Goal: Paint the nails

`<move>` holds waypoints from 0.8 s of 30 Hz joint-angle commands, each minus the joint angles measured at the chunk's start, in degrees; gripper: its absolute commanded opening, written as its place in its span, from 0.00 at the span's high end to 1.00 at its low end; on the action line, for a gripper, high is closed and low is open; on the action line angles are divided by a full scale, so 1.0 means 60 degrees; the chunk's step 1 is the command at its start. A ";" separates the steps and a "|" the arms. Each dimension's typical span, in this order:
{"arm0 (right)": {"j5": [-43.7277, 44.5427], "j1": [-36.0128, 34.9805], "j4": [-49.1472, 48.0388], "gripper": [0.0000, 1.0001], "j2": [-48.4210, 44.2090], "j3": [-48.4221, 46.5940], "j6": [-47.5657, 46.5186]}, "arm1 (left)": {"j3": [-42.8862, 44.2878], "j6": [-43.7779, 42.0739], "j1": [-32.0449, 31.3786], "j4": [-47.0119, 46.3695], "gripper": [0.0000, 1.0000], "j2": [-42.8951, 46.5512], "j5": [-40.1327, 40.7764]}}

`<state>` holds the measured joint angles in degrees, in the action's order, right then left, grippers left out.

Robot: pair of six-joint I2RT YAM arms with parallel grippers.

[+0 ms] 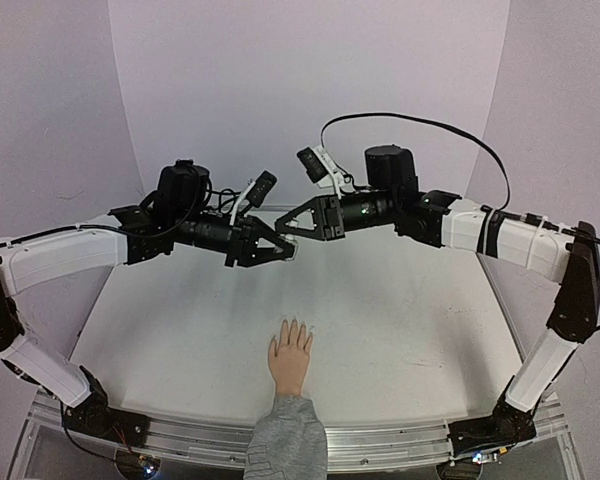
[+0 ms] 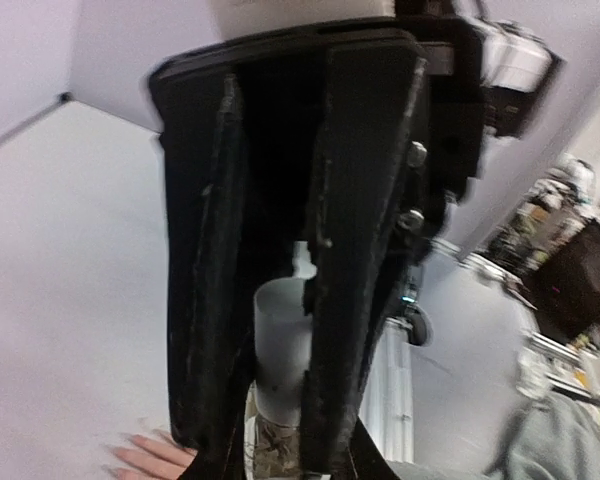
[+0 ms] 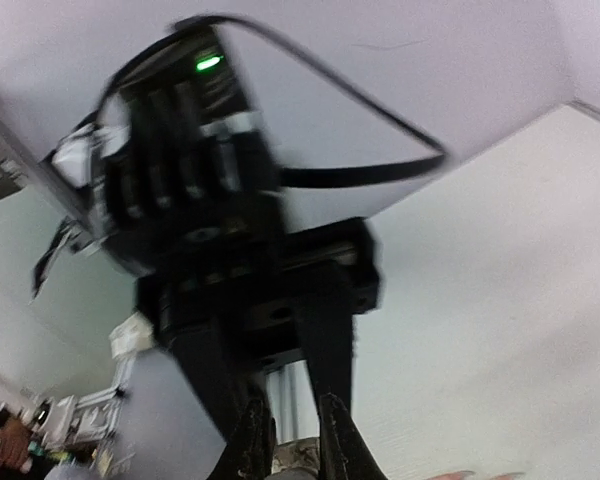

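A small flesh-coloured hand (image 1: pixel 290 360) with a grey sleeve cuff (image 1: pixel 287 438) lies flat at the table's near edge. Its pale nails (image 1: pixel 293 324) point toward the back of the table. My left gripper (image 1: pixel 286 251) and right gripper (image 1: pixel 284 228) meet tip to tip in the air, well above and behind the hand. Between them is a small whitish bottle (image 2: pixel 280 345) with a mottled brown part (image 2: pixel 274 446). In the left wrist view the right gripper's fingers (image 2: pixel 352 250) clamp the whitish part, and my left gripper (image 2: pixel 285 466) is shut on the mottled part. My right gripper (image 3: pixel 295 452) is shut around it too.
The white table top (image 1: pixel 410 320) is ringed by pale walls (image 1: pixel 310 90). An aluminium rail (image 1: pixel 400 440) runs along the near edge beside both arm bases. A black cable (image 1: pixel 430 125) loops above the right arm. The hand's fingers also show in the left wrist view (image 2: pixel 150 460).
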<state>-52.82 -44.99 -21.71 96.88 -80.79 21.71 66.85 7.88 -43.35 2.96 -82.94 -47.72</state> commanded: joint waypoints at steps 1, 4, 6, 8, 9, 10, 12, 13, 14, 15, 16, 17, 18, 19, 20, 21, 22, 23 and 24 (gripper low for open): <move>0.5189 -0.0685 0.1619 1.00 -0.0612 0.0010 0.0198 | 0.0130 -0.0409 0.0084 -0.0823 1.00 0.0303 0.6591; 1.0127 -0.1801 0.3377 1.00 -0.0090 -0.1129 0.0295 | 0.0524 -0.0731 -0.0275 -0.0830 1.00 -0.0184 0.9529; 1.1555 -0.2088 0.4258 1.00 0.0311 -0.1818 0.0588 | 0.0815 -0.0711 -0.0428 -0.0831 1.00 -0.0425 0.9938; 1.1835 -0.2137 0.4438 1.00 0.0431 -0.2101 0.0631 | 0.0975 -0.0691 -0.0491 -0.0845 1.00 -0.0521 0.9662; 1.1837 -0.2134 0.4470 1.00 0.0404 -0.2151 0.0574 | 0.0978 -0.0697 -0.0496 -0.0845 1.00 -0.0511 0.9422; 1.1680 -0.2128 0.4469 1.00 0.0362 -0.2225 0.0358 | 0.0924 -0.0702 -0.0494 -0.0852 1.00 -0.0462 0.9139; 1.1072 -0.2129 0.4461 0.84 0.0250 -0.2413 -0.0222 | 0.0733 -0.0837 -0.0502 -0.0860 1.00 -0.0329 0.8464; 1.0696 -0.2128 0.4466 0.66 0.0163 -0.2457 -0.0505 | 0.0573 -0.0899 -0.0498 -0.0881 1.00 -0.0216 0.8102; 1.0308 -0.2087 0.4468 0.50 0.0070 -0.2514 -0.0719 | 0.0419 -0.0930 -0.0495 -0.0899 1.00 -0.0112 0.7535; 0.9954 -0.2049 0.4480 0.37 -0.0043 -0.2528 -0.0922 | 0.0279 -0.1027 -0.0494 -0.0890 1.00 -0.0028 0.6962; 0.9511 -0.1993 0.4479 0.23 -0.0176 -0.2506 -0.1121 | 0.0157 -0.1126 -0.0498 -0.0889 1.00 0.0067 0.6387; 0.8999 -0.1898 0.4520 0.14 -0.0300 -0.2482 -0.1293 | 0.0039 -0.1173 -0.0495 -0.0887 1.00 0.0190 0.5704; 0.8251 -0.1773 0.4616 0.06 -0.0428 -0.2477 -0.1468 | -0.0144 -0.1207 -0.0476 -0.0889 1.00 0.0338 0.5027; 0.7529 -0.1656 0.4678 0.02 -0.0548 -0.2423 -0.1640 | -0.0242 -0.1241 -0.0450 -0.0889 1.00 0.0534 0.4320; 0.6686 -0.1488 0.4687 0.02 -0.0704 -0.2305 -0.1804 | -0.0329 -0.1273 -0.0388 -0.0889 1.00 0.0675 0.3490; 0.5746 -0.1264 0.4688 0.02 -0.0842 -0.2165 -0.1896 | -0.0404 -0.1288 -0.0334 -0.0889 1.00 0.0796 0.2692; 0.4887 -0.1009 0.4688 0.02 -0.0964 -0.2018 -0.1930 | -0.0454 -0.1290 -0.0264 -0.0889 1.00 0.0900 0.1849; 0.3855 -0.0744 0.4677 0.02 -0.1038 -0.1917 -0.1916 | -0.0495 -0.1277 -0.0216 -0.0889 1.00 0.0970 0.1127; 0.2823 -0.0451 0.4674 0.02 -0.1069 -0.1833 -0.1879 | -0.0498 -0.1270 -0.0183 -0.0889 1.00 0.0992 0.0340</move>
<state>-10.68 -53.19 5.41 94.96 -93.17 13.41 63.66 1.26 -45.19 1.48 -82.26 -23.40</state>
